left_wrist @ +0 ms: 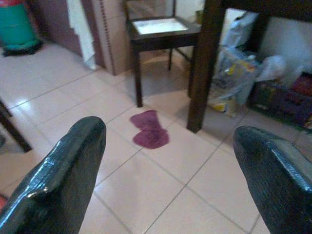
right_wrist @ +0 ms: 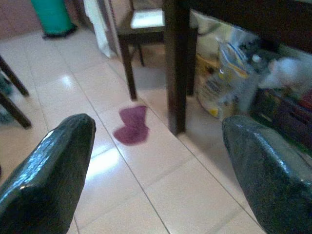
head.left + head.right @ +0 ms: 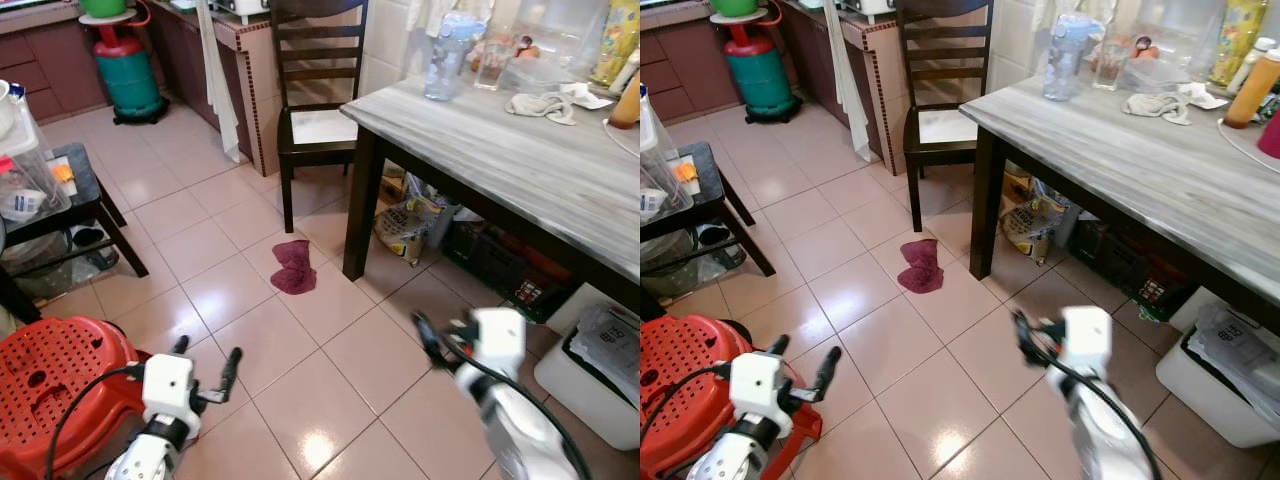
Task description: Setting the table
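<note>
One crumpled maroon cloth (image 3: pixel 293 267) on tiled floor (image 3: pixel 230 290), beside table leg (image 3: pixel 360 205)

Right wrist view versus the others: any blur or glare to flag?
Right wrist view: motion-smeared, maroon cloth soft, tile glare. Left wrist view: sharper, mildly hazy. Left eye view: right hand blurred, left hand crisp, ceiling light glinting off tiles.
</note>
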